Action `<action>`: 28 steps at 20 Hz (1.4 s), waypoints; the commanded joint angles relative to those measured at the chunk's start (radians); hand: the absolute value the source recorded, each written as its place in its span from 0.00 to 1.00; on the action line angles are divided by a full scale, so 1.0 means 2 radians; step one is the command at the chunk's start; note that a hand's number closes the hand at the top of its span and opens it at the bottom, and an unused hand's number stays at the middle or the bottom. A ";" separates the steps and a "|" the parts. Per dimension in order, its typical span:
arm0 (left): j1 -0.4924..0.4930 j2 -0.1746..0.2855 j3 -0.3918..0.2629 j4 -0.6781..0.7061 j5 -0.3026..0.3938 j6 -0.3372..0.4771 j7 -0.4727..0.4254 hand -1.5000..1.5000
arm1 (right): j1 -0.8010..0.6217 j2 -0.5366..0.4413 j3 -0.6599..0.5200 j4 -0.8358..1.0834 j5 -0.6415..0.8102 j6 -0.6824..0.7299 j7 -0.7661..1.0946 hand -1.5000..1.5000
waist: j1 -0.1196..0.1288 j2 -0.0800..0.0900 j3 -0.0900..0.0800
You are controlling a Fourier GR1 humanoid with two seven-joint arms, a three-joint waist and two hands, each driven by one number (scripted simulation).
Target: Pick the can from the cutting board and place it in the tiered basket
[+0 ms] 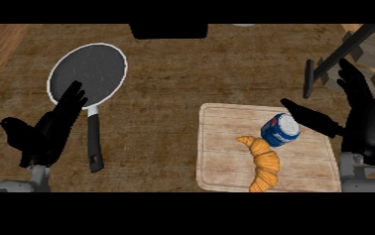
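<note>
On the cutting board [223, 149], toward its far right corner, you have the can [281, 129]: blue with a pale top, and it looks tilted rather than squarely upright. The croissant [264, 164] lies just beside it on the near side; you cannot tell whether the two touch.

Your right hand [359, 120] hangs at the board's right edge, fingers straight and pointing away from you, thumb spread wide toward the can with its tip just short of it. It has hold of nothing.

By the look of it, you are at the approach, with the grasp not yet made. The next move calls for bringing that hand left and down until the can sits between thumb and fingers, then curling round it without nudging the croissant. After that comes a lift and a carry to the far right, where dark bars at the edge appear to be the tiered basket [333, 60]; most of it is out of view, so judge the drop with care.

Your left hand [51, 130] rests open at the lower left beside the frying pan [88, 73], holding nothing.
</note>
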 commanded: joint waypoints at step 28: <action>-0.021 -0.014 0.010 0.007 -0.008 -0.012 0.024 0.50 | -0.117 -0.078 0.136 -0.018 -0.056 0.331 0.432 0.00 | 0.011 0.003 0.002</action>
